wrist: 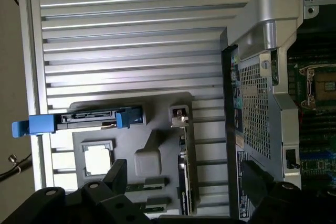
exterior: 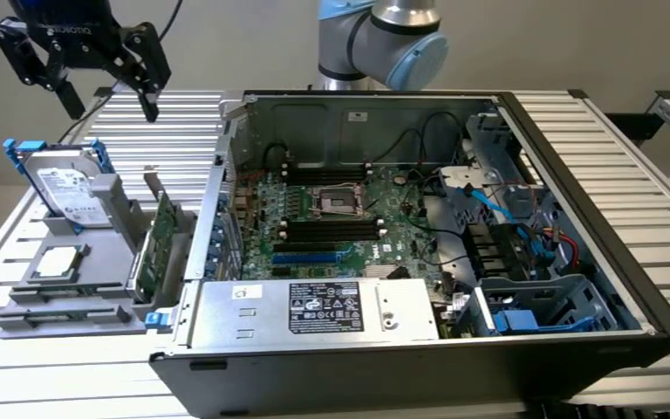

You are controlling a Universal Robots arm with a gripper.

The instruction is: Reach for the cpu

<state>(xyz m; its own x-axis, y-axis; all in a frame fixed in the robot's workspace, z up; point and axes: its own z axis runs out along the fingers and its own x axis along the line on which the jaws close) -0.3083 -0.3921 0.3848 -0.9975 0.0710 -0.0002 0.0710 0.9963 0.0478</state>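
Note:
The cpu [exterior: 58,260] is a small flat silver square lying in a recess of the grey holder [exterior: 67,301] at the exterior view's left. In the wrist view the cpu [wrist: 98,158] shows pale inside its grey frame. My gripper [exterior: 112,109] hangs high above the slatted table, beyond the hard drive and well apart from the cpu. It is open and holds nothing. Its dark fingers [wrist: 118,174] frame the holder in the wrist view, the gripper [wrist: 186,182] standing wide apart.
A silver hard drive [exterior: 67,188] with blue brackets stands upright in the holder behind the cpu. A green card [exterior: 160,236] stands on edge beside it. The open computer case [exterior: 614,288] with the motherboard socket [exterior: 341,199] takes up the middle and right.

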